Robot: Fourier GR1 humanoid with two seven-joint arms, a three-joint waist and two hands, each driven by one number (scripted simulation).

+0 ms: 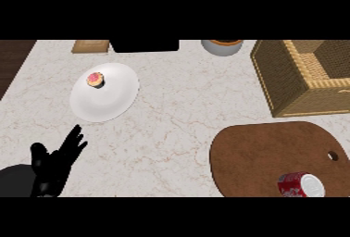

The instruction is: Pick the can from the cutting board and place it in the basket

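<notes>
Resting at the lower left of the head view, the left hand [56,163] stands open with its fingers straight and pointing up and slightly right, over the marble counter [174,115]. It holds nothing and touches nothing that can be seen. No right hand shows.

Just above the fingertips lies a white plate [104,92] with a small cupcake [96,79] set near its upper left rim. Between the hand and the cutting board stretches a wide bare run of counter. Along the far edge sit a tan block [90,46], a dark object [146,45] and a grey bowl [221,46], each cut off by the view. The counter's left edge shows at the upper left, with dark wood beyond it.

The red can [300,184] stands upright on the brown cutting board [273,148] at the lower right, near the view's bottom edge, its pale top facing up. It is well apart from the left hand, across the counter. The wicker basket [287,83] stands at the upper right, just beyond the board's far edge
</notes>
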